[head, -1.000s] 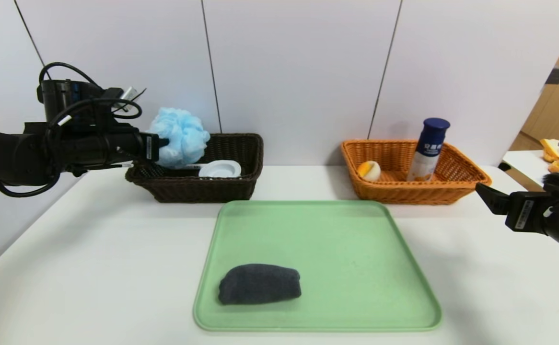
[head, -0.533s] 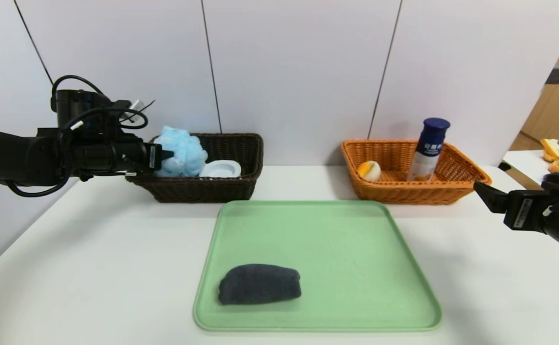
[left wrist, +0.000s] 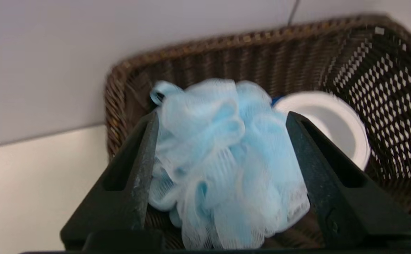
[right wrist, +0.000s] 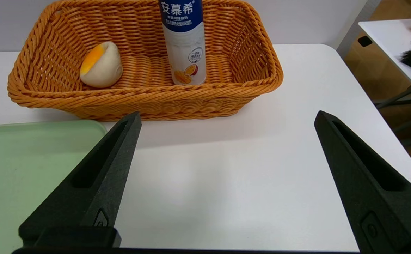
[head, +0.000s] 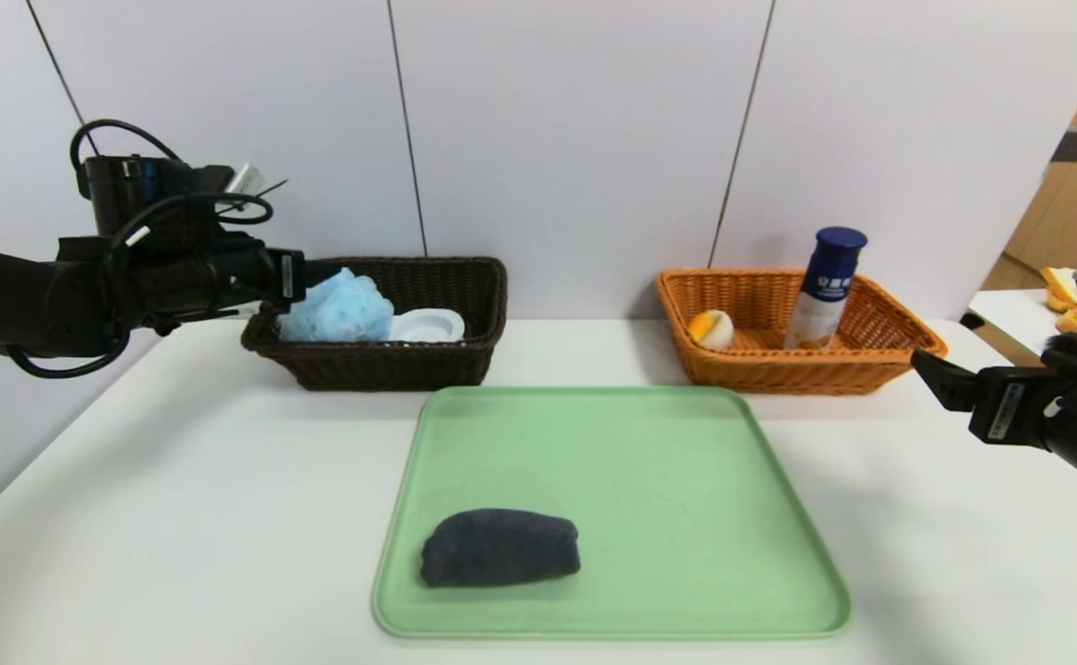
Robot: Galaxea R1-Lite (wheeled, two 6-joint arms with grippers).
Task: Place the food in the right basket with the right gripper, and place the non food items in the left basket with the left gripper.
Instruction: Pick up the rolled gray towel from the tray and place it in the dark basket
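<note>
A light blue bath pouf point(head: 340, 309) lies in the dark brown left basket point(head: 465, 360), beside a white dish point(head: 428, 325). My left gripper point(head: 317, 274) hovers over the basket's left end. In the left wrist view, the left gripper point(left wrist: 222, 115) has its jaws wide apart, with the pouf point(left wrist: 226, 158) resting between and below them in the basket point(left wrist: 226, 42). A rolled dark grey cloth point(head: 500, 547) lies on the green tray point(head: 686, 480). My right gripper point(head: 926, 365) is open and empty, right of the orange basket point(head: 779, 374); it also shows in the right wrist view point(right wrist: 228, 114).
The orange basket point(right wrist: 138, 102) holds a blue-capped white bottle point(right wrist: 184, 46) standing upright and a white-and-yellow bun point(right wrist: 101, 65). The green tray's corner point(right wrist: 22, 158) lies near the right gripper. A side table point(head: 1065, 296) with items stands beyond the table's right edge.
The left gripper lowered the pouf from above the left basket into it, opened, and rose a little. The pouf now rests in the basket. The right arm has barely moved.
</note>
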